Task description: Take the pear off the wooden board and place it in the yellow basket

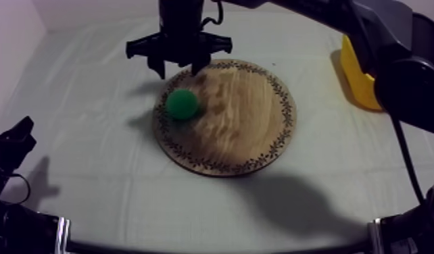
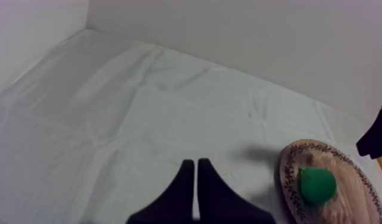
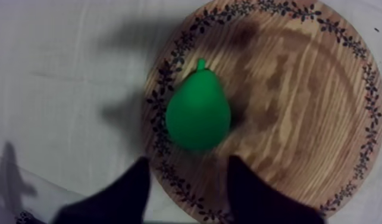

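Observation:
A green pear [image 1: 182, 104] lies on the left part of the round wooden board [image 1: 247, 128]. My right gripper [image 1: 178, 66] hangs open above the board's far left rim, a little behind the pear. In the right wrist view its two black fingers [image 3: 134, 190] stand apart just short of the pear [image 3: 199, 113], which lies near the board's patterned rim [image 3: 169, 71]. My left gripper [image 2: 196, 179] is shut, its fingers together as a narrow wedge over bare cloth; the pear [image 2: 316, 184] and board [image 2: 348, 196] lie off to its side. The yellow basket [image 1: 358, 74] stands at the table's right.
My left arm [image 1: 10, 145] rests low at the table's left edge. The right arm [image 1: 368, 34] reaches in from the upper right, passing over the basket. Grey-white cloth [image 1: 91, 135] lies open to the left and front of the board.

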